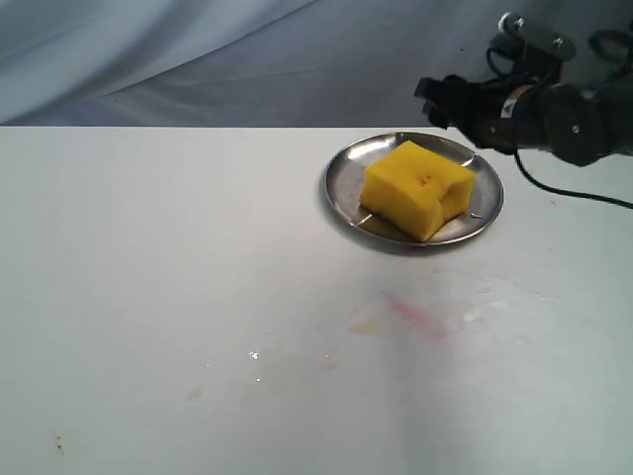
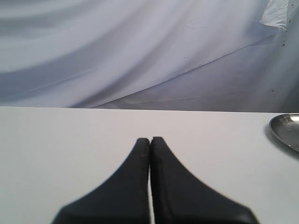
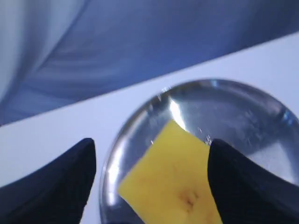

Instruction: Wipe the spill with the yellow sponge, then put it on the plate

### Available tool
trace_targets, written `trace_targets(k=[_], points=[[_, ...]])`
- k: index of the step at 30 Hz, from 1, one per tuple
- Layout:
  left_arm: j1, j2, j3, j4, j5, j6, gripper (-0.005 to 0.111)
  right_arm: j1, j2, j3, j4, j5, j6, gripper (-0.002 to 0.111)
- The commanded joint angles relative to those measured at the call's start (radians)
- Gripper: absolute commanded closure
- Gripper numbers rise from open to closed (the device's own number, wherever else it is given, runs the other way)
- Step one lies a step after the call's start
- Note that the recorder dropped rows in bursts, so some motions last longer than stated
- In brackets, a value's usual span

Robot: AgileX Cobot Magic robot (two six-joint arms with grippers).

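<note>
White table (image 1: 148, 247), with a draped, creased pale grey cloth backdrop (image 1: 198, 49) behind

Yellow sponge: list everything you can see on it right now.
The yellow sponge is a thick, bright yellow foam block, roughly rectangular, with a shallow dent and a small brownish mark in its top face. It lies inside the plate, turned corner-on to the exterior view and covering much of the dish. Only the plate touches it. The right gripper hangs open above, clear of it.
</note>
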Motion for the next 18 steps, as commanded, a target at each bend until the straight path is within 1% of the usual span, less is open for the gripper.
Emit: trace_targets(k=[1, 3, 8, 14, 15, 18], points=[[-0.001, -0.002, 0.004, 0.001, -0.004, -0.002, 0.105, -0.041, -0.166, 0.107, -0.015, -0.080, -0.023, 0.051], [-0.001, -0.002, 0.004, 0.001, -0.004, -0.002, 0.105, -0.066, -0.256, 0.171, -0.015, -0.117, -0.034, 0.058], [-0.001, -0.002, 0.004, 0.001, -0.004, -0.002, 0.105, -0.154, -0.487, 0.372, -0.011, -0.200, -0.089, 0.082], [-0.001, -0.002, 0.004, 0.001, -0.004, -0.001, 0.105, -0.274, -0.768, 0.577, 0.015, -0.230, -0.103, 0.106], [-0.001, -0.002, 0.004, 0.001, -0.004, -0.001, 0.105, -0.287, -0.806, 0.602, 0.020, -0.230, -0.107, 0.108], [-0.001, -0.002, 0.004, 0.001, -0.004, -0.001, 0.105, -0.309, -0.933, 0.680, 0.039, -0.230, -0.108, 0.108]])
